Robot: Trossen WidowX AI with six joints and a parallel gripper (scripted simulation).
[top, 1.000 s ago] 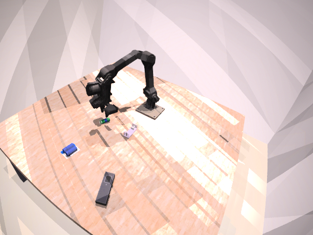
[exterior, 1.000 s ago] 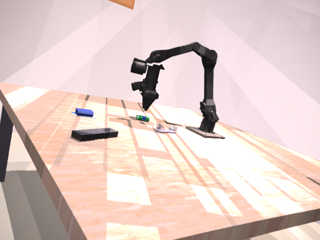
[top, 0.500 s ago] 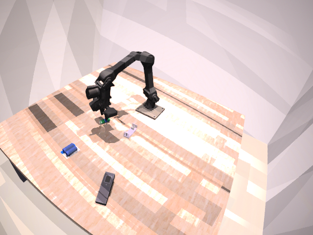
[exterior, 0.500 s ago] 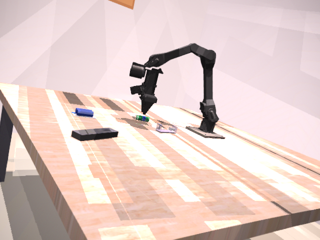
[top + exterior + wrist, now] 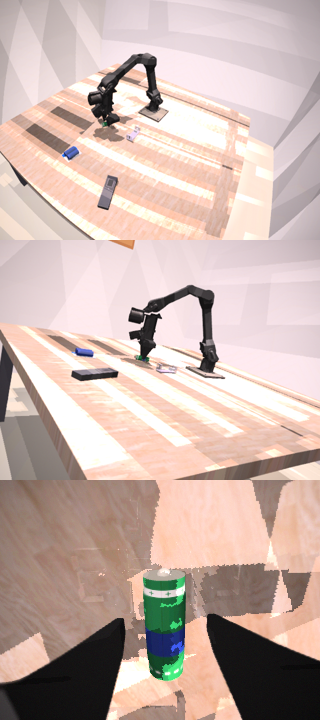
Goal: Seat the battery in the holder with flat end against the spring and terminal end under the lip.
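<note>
- Green cylindrical battery with a blue band and white end rings (image 5: pixel 164 625): lies on its side on the pale striped wooden table (image 5: pixel 165 165). In the wrist view its long axis runs 12 to 6 o'clock, the rounded terminal nub at 12.
- Black parallel-jaw gripper (image 5: pixel 165 652): roughly half open and holding nothing. One dark finger (image 5: pixel 102 652) stands at 9 o'clock of the battery, the other at 3 o'clock, each apart from it with table showing between.
- Small pale lilac open-topped battery holder (image 5: pixel 133 134): vacant, near the battery at about 4 o'clock in the top view.
- Progress: early. The gripper straddles the battery; grasp, carry, seating and release are all left.
- Blue cylinders on a white card (image 5: pixel 71 152): well apart, at 7 o'clock.
- Dark grey flat remote-like slab (image 5: pixel 107 191): farther off, at 6 o'clock.
</note>
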